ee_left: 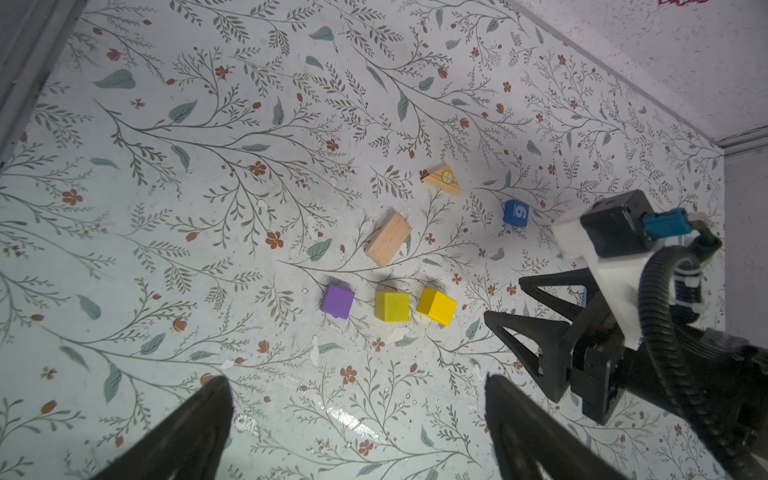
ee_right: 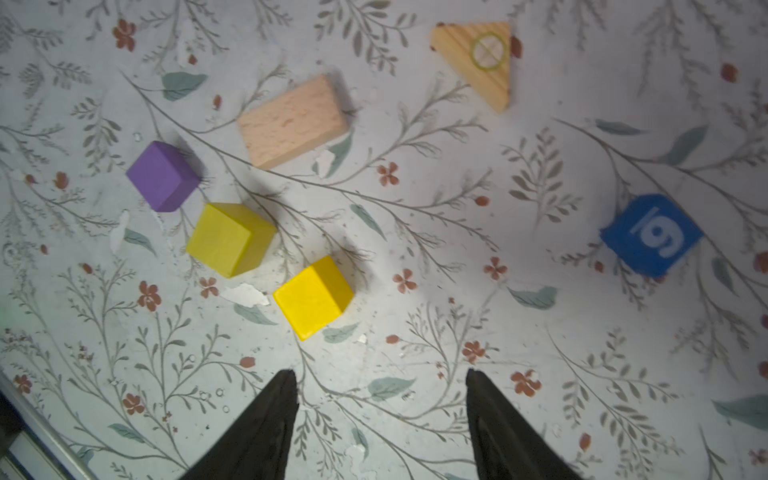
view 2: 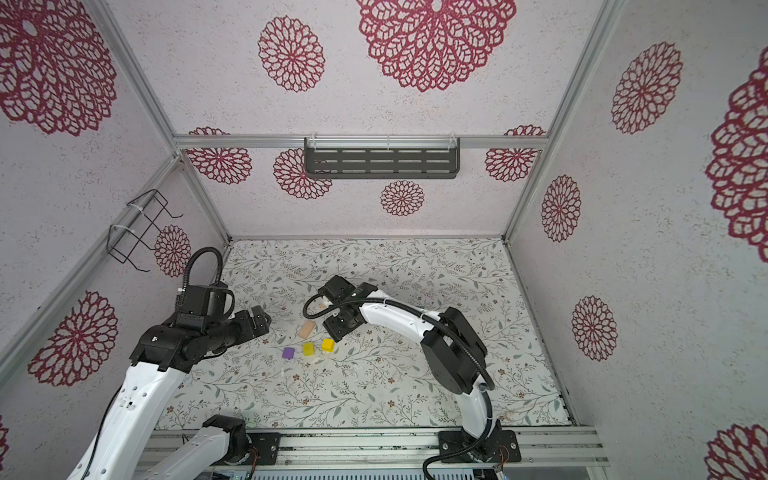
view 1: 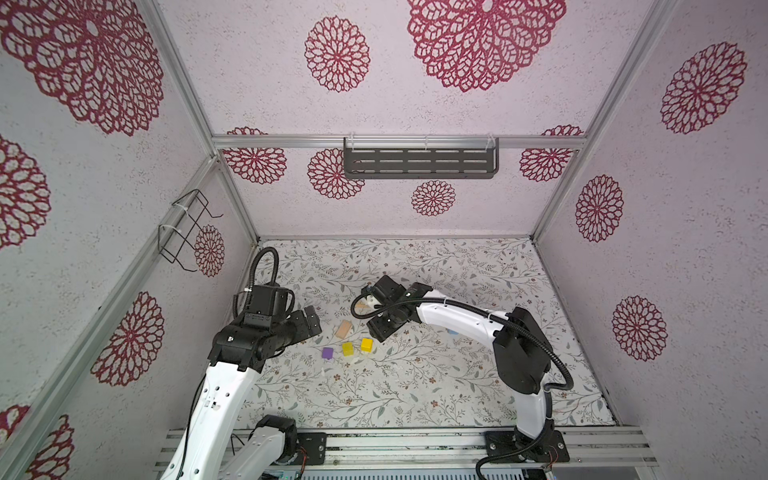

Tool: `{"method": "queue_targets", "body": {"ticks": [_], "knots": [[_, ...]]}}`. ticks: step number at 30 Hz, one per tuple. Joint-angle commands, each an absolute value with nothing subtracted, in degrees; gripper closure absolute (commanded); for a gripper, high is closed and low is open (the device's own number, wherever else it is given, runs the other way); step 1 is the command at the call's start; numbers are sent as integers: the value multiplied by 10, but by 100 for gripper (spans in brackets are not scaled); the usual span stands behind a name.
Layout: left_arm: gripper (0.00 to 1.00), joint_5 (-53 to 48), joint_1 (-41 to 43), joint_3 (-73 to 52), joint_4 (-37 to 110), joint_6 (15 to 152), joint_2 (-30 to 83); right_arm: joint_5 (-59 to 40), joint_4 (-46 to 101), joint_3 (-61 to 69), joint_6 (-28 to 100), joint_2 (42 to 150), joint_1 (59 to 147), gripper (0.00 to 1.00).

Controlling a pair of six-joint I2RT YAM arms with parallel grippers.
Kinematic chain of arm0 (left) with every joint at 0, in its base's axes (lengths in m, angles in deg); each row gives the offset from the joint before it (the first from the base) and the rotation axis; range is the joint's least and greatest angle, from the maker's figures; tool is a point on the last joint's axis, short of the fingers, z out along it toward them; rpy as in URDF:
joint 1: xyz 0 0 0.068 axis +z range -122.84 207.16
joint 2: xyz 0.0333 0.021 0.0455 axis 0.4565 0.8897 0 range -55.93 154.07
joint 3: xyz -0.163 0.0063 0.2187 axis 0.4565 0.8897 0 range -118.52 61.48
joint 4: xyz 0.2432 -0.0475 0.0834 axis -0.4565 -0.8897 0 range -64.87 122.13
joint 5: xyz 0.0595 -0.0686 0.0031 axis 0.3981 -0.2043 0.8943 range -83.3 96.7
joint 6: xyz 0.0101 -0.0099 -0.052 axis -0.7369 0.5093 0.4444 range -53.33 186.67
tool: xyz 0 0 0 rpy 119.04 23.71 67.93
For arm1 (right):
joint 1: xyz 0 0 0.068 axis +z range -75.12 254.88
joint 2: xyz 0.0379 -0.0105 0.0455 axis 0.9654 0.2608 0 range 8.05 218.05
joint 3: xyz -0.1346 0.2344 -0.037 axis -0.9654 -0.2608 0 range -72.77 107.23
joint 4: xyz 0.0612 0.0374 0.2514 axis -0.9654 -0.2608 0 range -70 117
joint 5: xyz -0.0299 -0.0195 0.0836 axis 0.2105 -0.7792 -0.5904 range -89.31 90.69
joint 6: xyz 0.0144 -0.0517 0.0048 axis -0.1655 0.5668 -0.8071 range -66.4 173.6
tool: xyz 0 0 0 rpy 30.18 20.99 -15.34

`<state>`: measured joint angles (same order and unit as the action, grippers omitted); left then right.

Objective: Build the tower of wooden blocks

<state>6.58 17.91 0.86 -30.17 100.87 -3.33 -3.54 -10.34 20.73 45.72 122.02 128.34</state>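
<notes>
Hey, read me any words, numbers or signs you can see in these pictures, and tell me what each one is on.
"6", white and underlined: on the upward face of the blue cube.
A green circle with a cross inside, a sign with no letters: on the tan triangular block.
No other text or label can be read in any view.

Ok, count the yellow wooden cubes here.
2. The greenish-yellow cube sits beside the purple wooden cube; the bright yellow cube lies next along that row. Others may be hidden.
</notes>
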Motion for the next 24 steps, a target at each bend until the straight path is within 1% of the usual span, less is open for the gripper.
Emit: {"method": "queue_targets", "body": {"ticks": [1,3,7,17,24], "knots": [[3,45,190,19,-314,996,-44,-56,-105,245,495,1231,1294,32],[3,42,195,22,-314,993,-47,-62,-112,257,503,1242,1299,33],[3,34,201,23,-313,986,-45,-70,-132,280,516,1266,1307,41],[3,27,212,15,-311,976,-34,-35,-152,288,532,1298,1319,40],[3,22,218,16,-311,974,-30,-31,-152,287,537,1311,1323,41]]}}
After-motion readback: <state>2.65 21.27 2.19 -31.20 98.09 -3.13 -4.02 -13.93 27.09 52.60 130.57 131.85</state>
